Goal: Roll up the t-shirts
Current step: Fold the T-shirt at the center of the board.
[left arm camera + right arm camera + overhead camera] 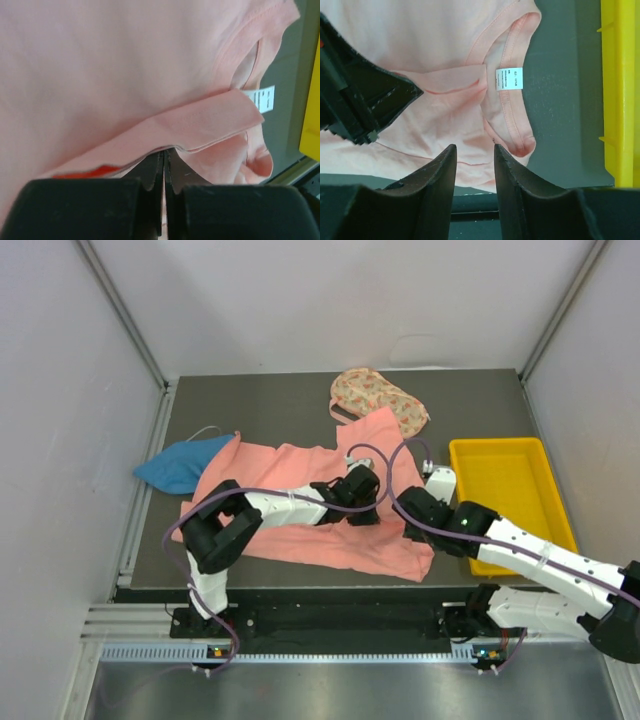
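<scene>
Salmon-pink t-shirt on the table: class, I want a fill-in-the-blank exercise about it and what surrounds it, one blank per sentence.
The left gripper is ____ on a fold of the salmon-pink cloth t-shirt. The right gripper hovers with jaws ____, nothing between them. The rectangular plastic tray right of that shirt is ____. The crumpled cloth left of it is ____.
Missing words: shut; open; yellow; blue.

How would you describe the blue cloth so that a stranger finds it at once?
Start at the dark table. Left of the spread salmon-pink t-shirt lies a crumpled heap, the blue cloth. It is the only blue cloth.
</scene>
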